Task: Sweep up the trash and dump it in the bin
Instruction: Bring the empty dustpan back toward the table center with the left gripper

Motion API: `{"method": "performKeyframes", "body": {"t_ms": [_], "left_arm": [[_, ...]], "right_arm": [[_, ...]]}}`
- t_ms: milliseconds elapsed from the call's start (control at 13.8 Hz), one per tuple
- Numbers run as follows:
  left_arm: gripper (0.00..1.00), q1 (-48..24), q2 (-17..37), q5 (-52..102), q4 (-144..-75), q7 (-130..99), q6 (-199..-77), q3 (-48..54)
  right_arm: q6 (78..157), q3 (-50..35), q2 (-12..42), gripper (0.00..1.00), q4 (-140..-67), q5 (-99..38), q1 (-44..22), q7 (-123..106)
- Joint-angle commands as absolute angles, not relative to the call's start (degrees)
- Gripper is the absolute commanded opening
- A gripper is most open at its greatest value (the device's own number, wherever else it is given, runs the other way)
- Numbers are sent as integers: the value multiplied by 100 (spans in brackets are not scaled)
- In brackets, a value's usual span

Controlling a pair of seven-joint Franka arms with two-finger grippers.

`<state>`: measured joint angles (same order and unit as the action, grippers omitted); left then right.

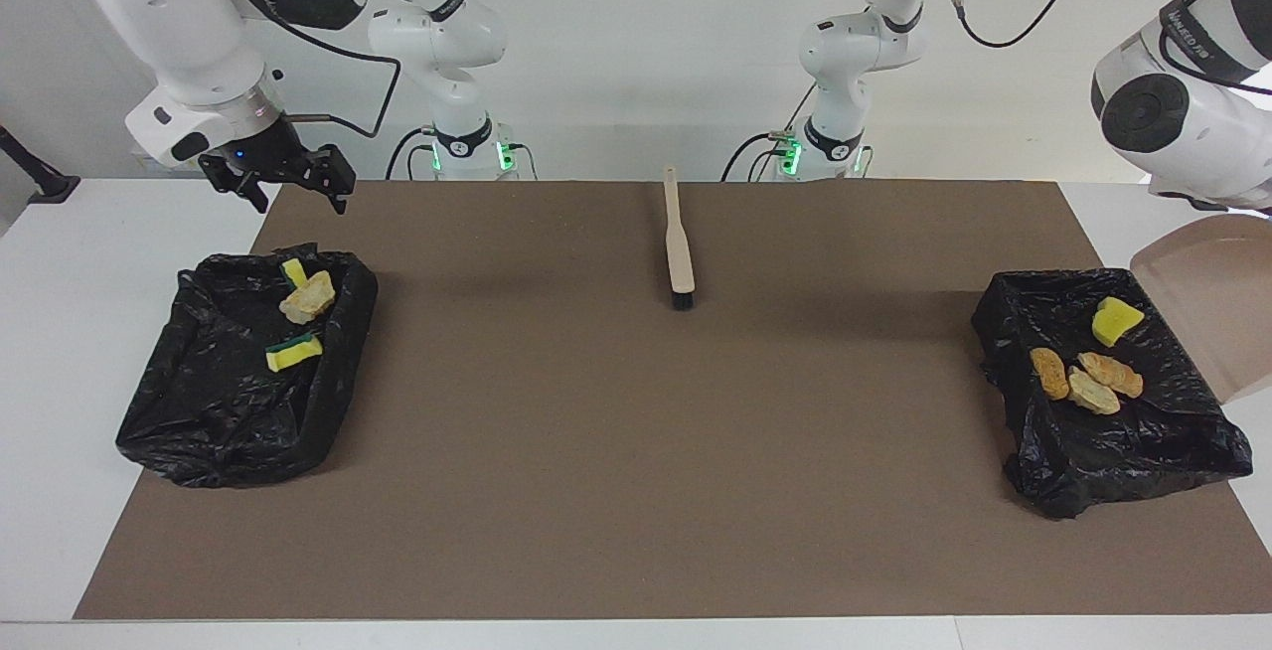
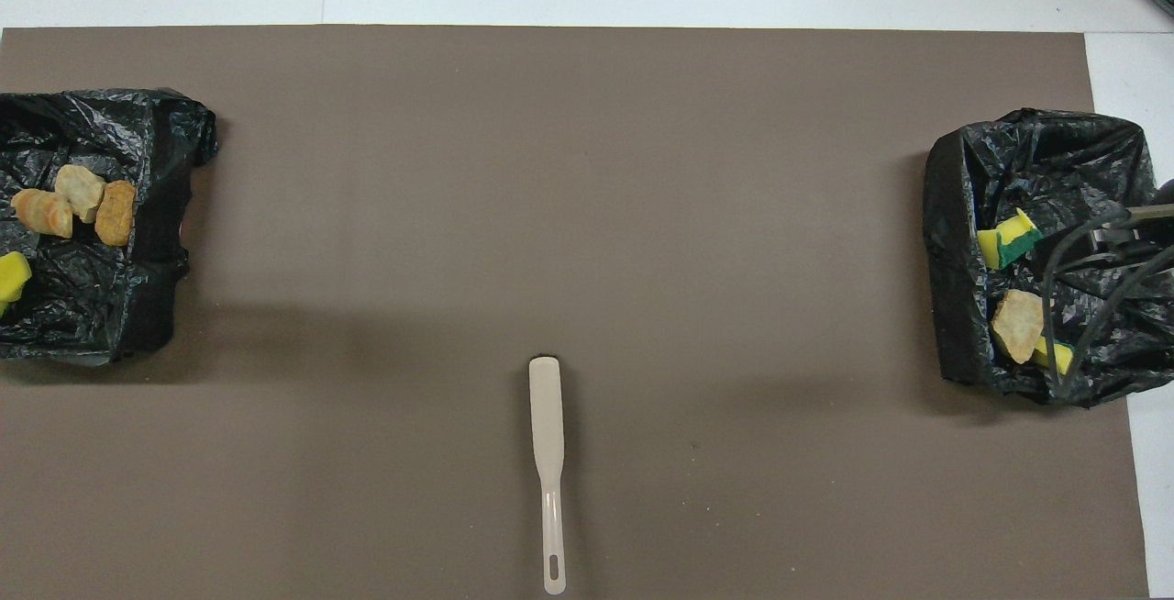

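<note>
Two bins lined with black bags stand on the brown mat. The bin point(image 1: 1123, 461) point(image 2: 156, 169) at the left arm's end holds trash: a yellow sponge piece point(image 1: 1116, 320) point(image 2: 11, 277), an orange-brown lump point(image 1: 1049, 373) point(image 2: 116, 212) and beige chunks point(image 1: 1103, 382) point(image 2: 78, 192). Beside this bin the beige dustpan point(image 1: 1207, 292) hangs tilted and empty; the left gripper holding it is out of view. The other bin point(image 1: 199, 431) point(image 2: 954, 215) holds sponge pieces point(image 1: 293, 353) point(image 2: 1007, 238) and a beige chunk point(image 1: 308, 297) point(image 2: 1016, 325). My right gripper point(image 1: 300, 201) hangs open and empty over that bin.
The beige brush point(image 1: 679, 243) point(image 2: 548, 462) lies on the mat midway between the bins, close to the robots, its handle pointing at them. White table shows around the brown mat point(image 1: 636, 451). The right arm's cables point(image 2: 1091, 288) hang over its bin in the overhead view.
</note>
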<state>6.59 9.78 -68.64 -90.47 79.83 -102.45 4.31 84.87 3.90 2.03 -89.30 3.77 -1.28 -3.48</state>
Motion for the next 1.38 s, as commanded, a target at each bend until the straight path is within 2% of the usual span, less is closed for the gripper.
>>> {"method": "performKeyframes", "body": {"t_ms": [0,217,796,1086,1303], "left_arm": [[0,99,844,-6042,-9193,7840,-9924,360],[0,-342,905,-4629,-9035,7124,-9581,369],[0,-1239,993,-1366,-9009,2570,-9597,369],[0,-2038,2046,-863,-8272,-239,-9763,378],[0,-2495,2337,-572,-8235,-1736,-10308,387]], "right_arm": [[8411,325,-61,100,-9043,255,-114,-97],[8455,325,-132,100,-9158,246,-114,-62],[8455,325,-141,100,-9158,237,-167,-88],[8446,325,-132,100,-9141,246,-167,-123],[8455,325,-132,100,-9141,246,-167,-123]]}}
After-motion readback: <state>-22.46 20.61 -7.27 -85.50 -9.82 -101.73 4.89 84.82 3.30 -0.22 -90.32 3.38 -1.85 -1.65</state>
